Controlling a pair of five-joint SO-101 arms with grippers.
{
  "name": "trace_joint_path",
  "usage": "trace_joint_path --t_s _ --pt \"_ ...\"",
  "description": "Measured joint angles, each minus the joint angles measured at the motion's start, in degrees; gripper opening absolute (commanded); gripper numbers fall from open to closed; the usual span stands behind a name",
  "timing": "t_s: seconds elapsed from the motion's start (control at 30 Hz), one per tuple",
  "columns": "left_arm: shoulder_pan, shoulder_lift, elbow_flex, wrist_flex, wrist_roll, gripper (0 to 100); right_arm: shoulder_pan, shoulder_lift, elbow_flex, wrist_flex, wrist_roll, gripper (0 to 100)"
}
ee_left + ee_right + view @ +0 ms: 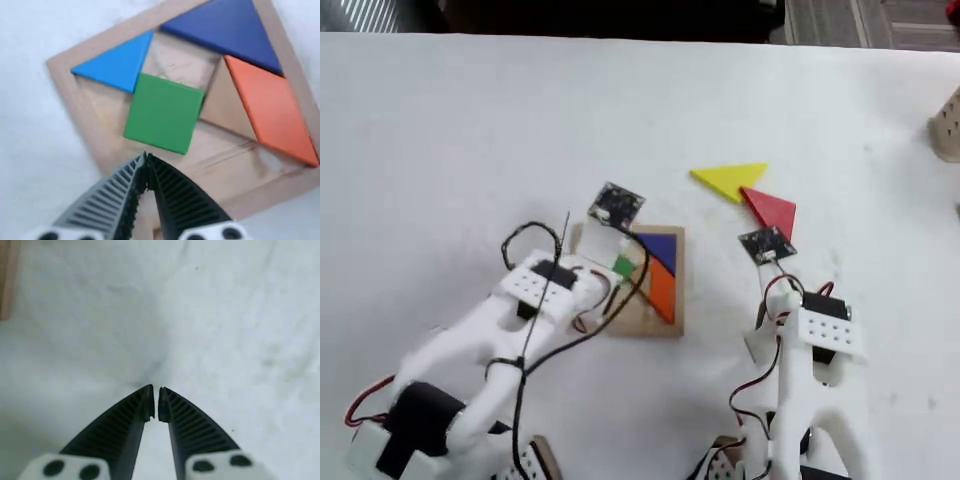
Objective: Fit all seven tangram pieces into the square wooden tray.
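- We see a white table [440, 130] under everything.
- A square wooden tray [655, 327] lies flat near its middle.
- A yellow triangular piece [728, 180] lies on the bare top, apart from the tray.
- A red triangular piece [772, 210] lies just beside it.
- A pale perforated object [948, 125] stands at the table's edge.

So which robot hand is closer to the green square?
Left. The left gripper sits just by the green square in the tray; the right gripper is over bare table.

Three cameras on one table [440, 120].
High view looks down; left wrist camera sits close over the wooden tray [87, 125], which both show; right wrist camera faces tabletop.
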Motion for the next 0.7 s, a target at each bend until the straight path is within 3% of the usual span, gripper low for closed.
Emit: trace_joint_path --t_s 0.33,0.7 --pt "-0.9 9.6 -9.4 0.0 4.0 2 0.0 0.0 0.0 0.0 0.0 1.8" --pt "1.1 10.5 -9.9 0.0 4.1 2 0.0 0.0 0.0 0.0 0.0 1.8"
